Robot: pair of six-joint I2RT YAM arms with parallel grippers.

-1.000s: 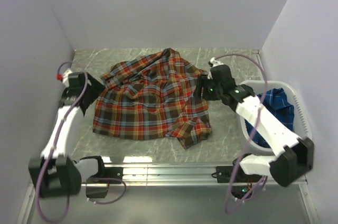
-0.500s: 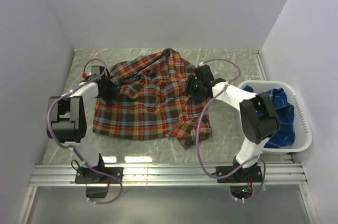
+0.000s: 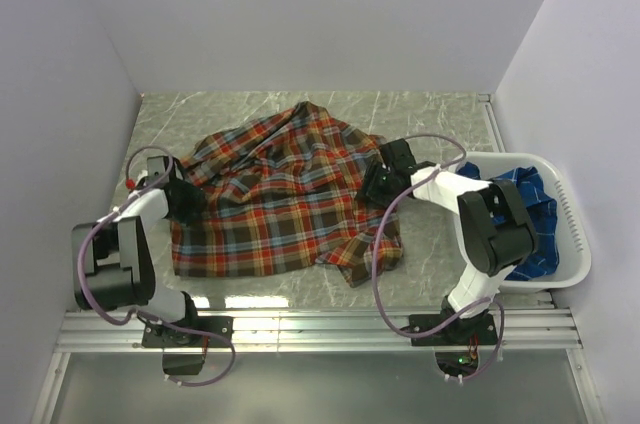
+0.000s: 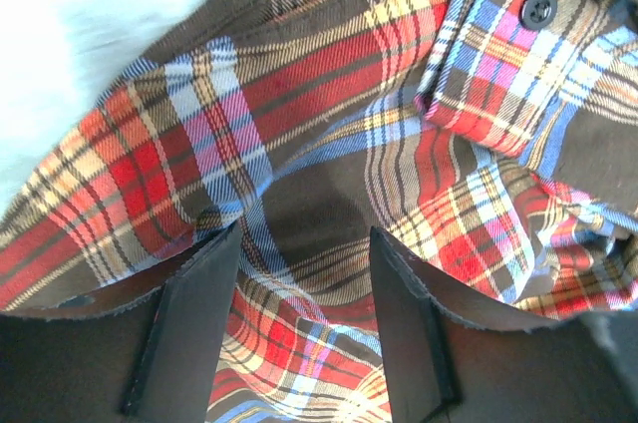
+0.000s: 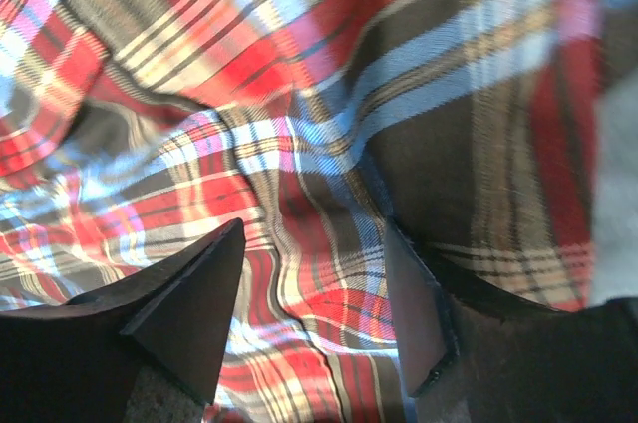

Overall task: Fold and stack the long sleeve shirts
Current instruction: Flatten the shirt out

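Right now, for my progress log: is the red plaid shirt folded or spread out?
Spread out, not folded: the red plaid shirt lies open and rumpled across the table, no neat fold anywhere.

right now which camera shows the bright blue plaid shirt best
The top external view: the bright blue plaid shirt lies bunched in the white plastic basket at the right. Both wrist views are filled by the red-orange plaid shirt and show none of it.
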